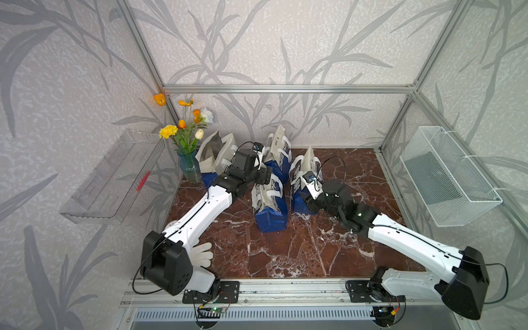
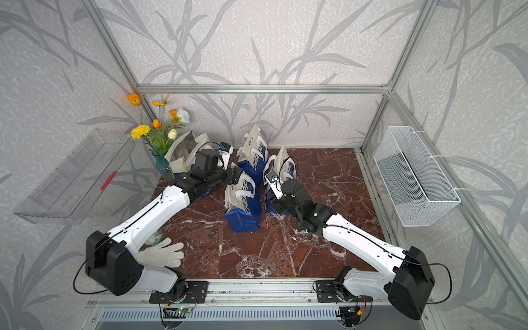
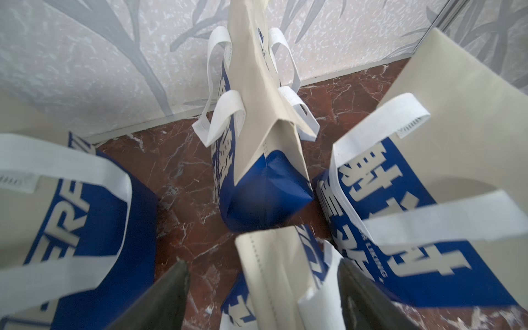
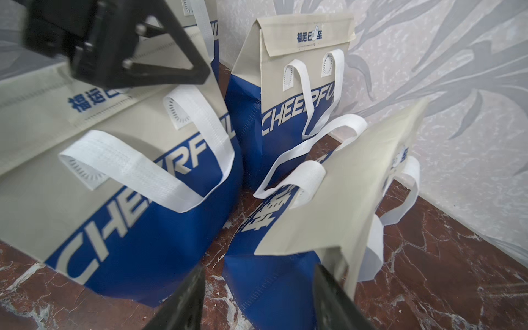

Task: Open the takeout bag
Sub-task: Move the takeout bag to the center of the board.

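Note:
Several blue-and-beige takeout bags with white handles stand at the back of the marble table. The front middle bag (image 1: 270, 205) (image 3: 274, 271) is folded shut at the top. My left gripper (image 1: 265, 176) (image 3: 263, 288) is open, with that bag's top edge loose between its fingers (image 3: 171, 300). My right gripper (image 1: 303, 198) (image 4: 258, 297) is open low at the blue end of the right-hand bag (image 1: 303, 174) (image 4: 285, 271). Floor shows between one finger (image 4: 185, 303) and that bag. The back middle bag (image 1: 278, 151) (image 4: 300, 85) is closed. The back left bag (image 1: 210, 150) gapes open.
A blue glass vase of flowers (image 1: 190, 168) stands beside the open bag. A white glove (image 1: 201, 254) lies under the left arm near the front. A clear tray (image 1: 114, 183) hangs on the left wall and a wire basket (image 1: 448, 177) on the right wall.

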Controlling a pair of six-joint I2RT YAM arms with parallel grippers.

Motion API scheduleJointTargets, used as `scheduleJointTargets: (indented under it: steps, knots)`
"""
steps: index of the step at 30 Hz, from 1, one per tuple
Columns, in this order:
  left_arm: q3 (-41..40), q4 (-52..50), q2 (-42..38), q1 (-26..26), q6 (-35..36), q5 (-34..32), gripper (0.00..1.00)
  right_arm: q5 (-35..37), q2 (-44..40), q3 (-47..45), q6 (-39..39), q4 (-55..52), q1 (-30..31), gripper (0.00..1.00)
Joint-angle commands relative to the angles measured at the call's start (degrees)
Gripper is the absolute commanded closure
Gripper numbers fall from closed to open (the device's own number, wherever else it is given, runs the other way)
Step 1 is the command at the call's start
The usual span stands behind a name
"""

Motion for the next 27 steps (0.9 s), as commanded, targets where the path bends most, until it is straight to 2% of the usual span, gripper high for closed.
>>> scheduleJointTargets:
  steps: [1, 8, 16, 23, 27]
  knots:
    - [-5.2, 1.7, -10.1, -0.8, -2.6, 1.6, 0.2, -1.0, -0.8, 0.7, 0.8, -0.2, -0.1, 0.4]
    - [-18.6, 0.7, -26.3, -3.4, -7.6, 5.5, 0.19, -2.9, -1.2, 2.7, 1.7, -2.4, -0.1, 0.39]
    - [-27.9, -0.2, -33.6, -12.7, -8.4, 8.5, 0.26, -4.7, -3.4, 3.4, 2.1, -5.1, 0.0, 0.33]
    - [-30.3, 0.5, -32.5, -17.7, -7.9, 3.9, 0.26, -5.2, -5.1, 2.8, 2.5, -6.5, -0.1, 0.33]
    - [-30.8, 1.4, -30.4, -18.1, -9.0, -5.5, 0.28, -5.0, -5.7, 1.8, 2.7, -6.2, -0.1, 0.33]
